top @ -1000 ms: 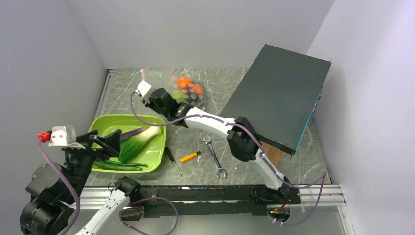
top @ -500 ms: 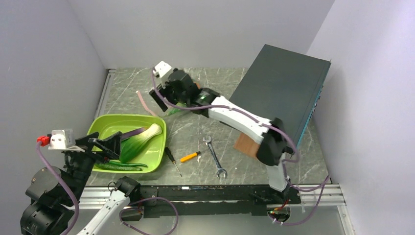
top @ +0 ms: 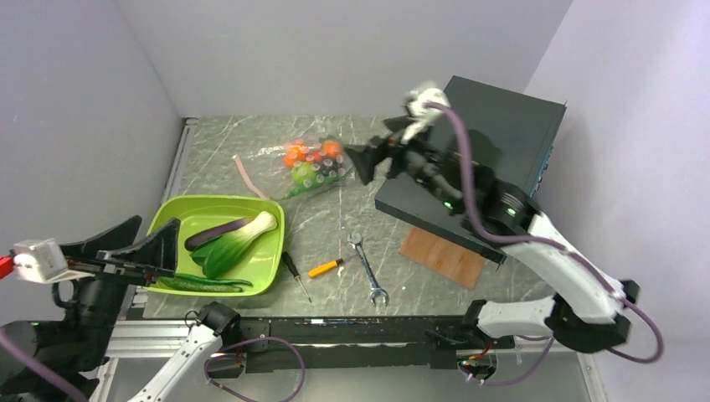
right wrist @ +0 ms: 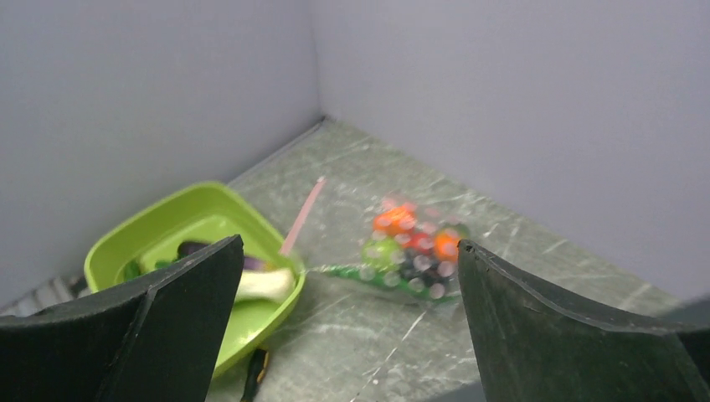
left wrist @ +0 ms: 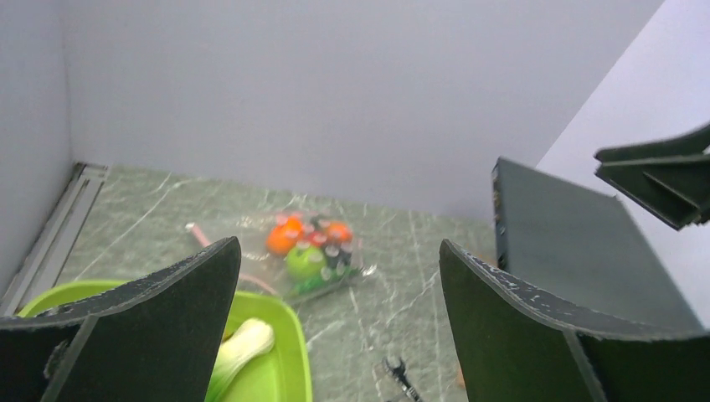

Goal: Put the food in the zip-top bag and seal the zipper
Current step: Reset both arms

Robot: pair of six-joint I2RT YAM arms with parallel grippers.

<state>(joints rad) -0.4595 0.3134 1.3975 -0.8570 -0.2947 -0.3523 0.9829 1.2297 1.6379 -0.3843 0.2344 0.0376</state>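
Note:
The zip-top bag (top: 311,164) lies flat on the marble at the back, and inside it is food: orange balls, a green apple and red pieces. Its pinkish zipper (top: 248,177) trails left toward the tray. My right gripper (top: 357,164) hangs open and empty above the table, just right of the bag. From the right wrist the bag (right wrist: 412,249) and zipper (right wrist: 302,213) show ahead between the wide jaws of my right gripper (right wrist: 350,241). My left gripper (top: 159,223) is open and empty, raised near the tray's front left. The left wrist view shows the bag (left wrist: 306,252) far ahead.
A lime-green tray (top: 194,214) holds a toy bok choy (top: 237,244), an eggplant and a cucumber. A wrench (top: 368,269), a screwdriver and a short orange tool lie at the front middle. A large dark box (top: 490,159) leans at the right over a wooden board (top: 442,256).
My right gripper opened, left the bag, and swung up and to the right. The bag settled on the table with its zipper toward the tray. My left arm rose a little.

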